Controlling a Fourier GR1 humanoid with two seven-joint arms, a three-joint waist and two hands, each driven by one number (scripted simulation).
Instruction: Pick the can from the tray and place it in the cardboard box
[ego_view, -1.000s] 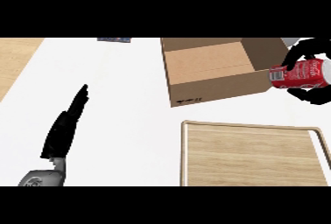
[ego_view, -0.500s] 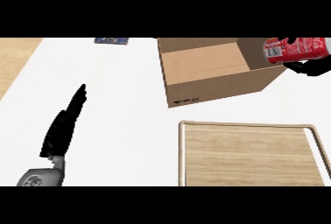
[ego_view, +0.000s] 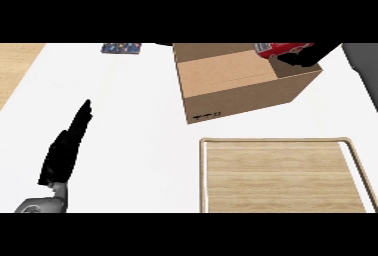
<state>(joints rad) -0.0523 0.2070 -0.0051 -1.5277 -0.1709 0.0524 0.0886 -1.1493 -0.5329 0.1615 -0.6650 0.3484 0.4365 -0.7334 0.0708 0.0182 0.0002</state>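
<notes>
One tray (ego_view: 273, 140), one cardboard box (ego_view: 236, 95), one can (ego_view: 279, 48), two hands. Tray is nearest, lower right, bare wood floor showing. Left hand (ego_view: 66, 150) is lower left, fingers straight, over the white counter (ego_view: 140, 120). Box sits beyond the tray, top open. Can is at the box's far right corner, with the right hand (ego_view: 308, 54) curled round it. One small dark packet (ego_view: 122, 48) lies far left.

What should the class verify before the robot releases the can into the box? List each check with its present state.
1. Can held in the right hand, fingers curled round it: ok.
2. Can off the tray: ok.
3. Can over the cardboard box opening, near its far right corner: ok.
4. Box flaps open: ok.
5. Left hand open, resting away from the box: ok.
6. Can's height above the box floor: cannot tell.
</notes>
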